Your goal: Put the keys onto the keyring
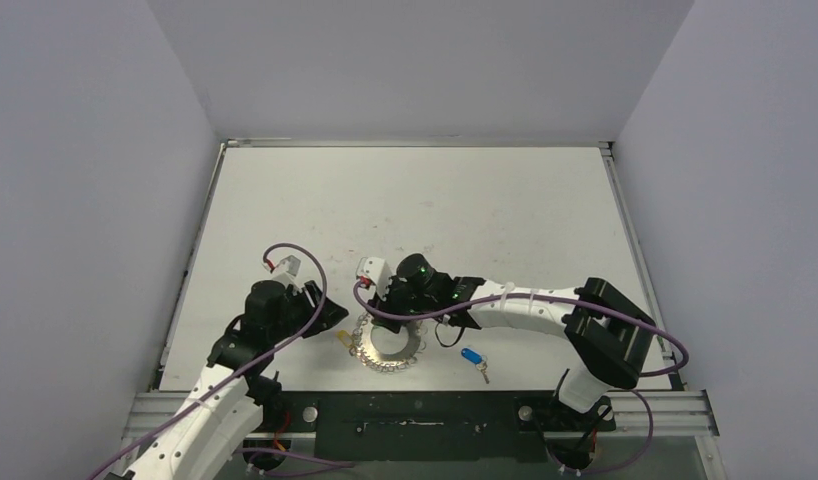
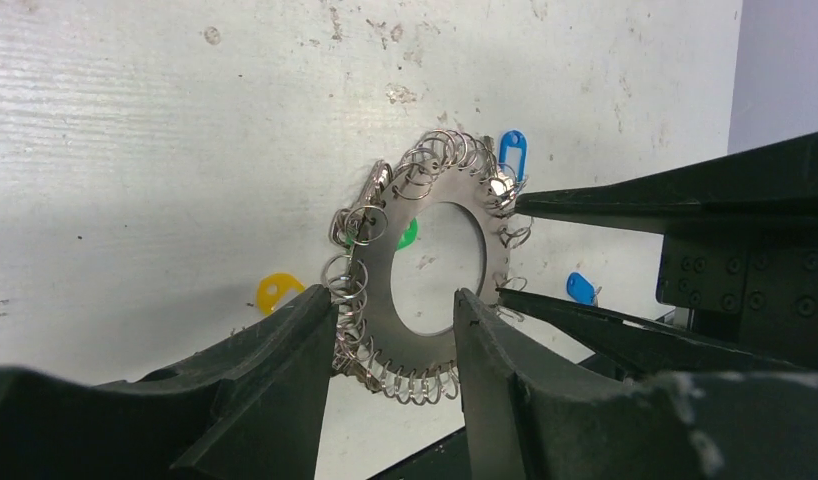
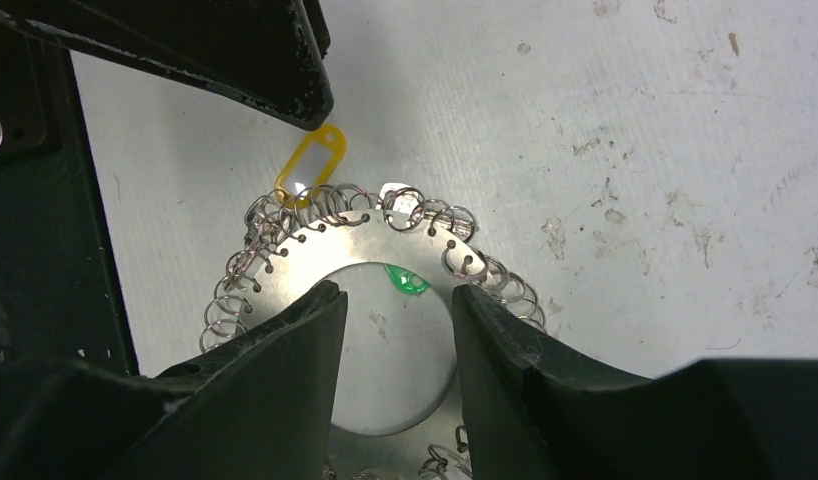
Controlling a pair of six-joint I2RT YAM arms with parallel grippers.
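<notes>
Silver wire loops are the likely trouble: they crowd the whole rim of the keyring [image 1: 388,345], which lies flat on the white table [image 1: 415,200] between the two arms, and any fingertip can snag in them. On the left, the left gripper [image 2: 392,292] stands part open, its fingers in the air to the left of the ring and pinching nothing. Closing there would meet only air. The yellow key [image 3: 310,165] touches the loops at the ring's left edge, though I cannot tell whether it is threaded on, and a nudge might knock it away. The right gripper [image 3: 397,292], also part open and empty, hovers over the centre hole, close enough to the other fingers to bump them. Further right the blue key [image 1: 473,357] lies loose, apart from the ring, and looks small and slippery to pinch. The ring is a thin, shiny disc with a wide round hole, where a green key [image 3: 405,280] shows. The tags are smooth oval plastic, the table scuffed and matt, the fingers black and wedge-shaped.
</notes>
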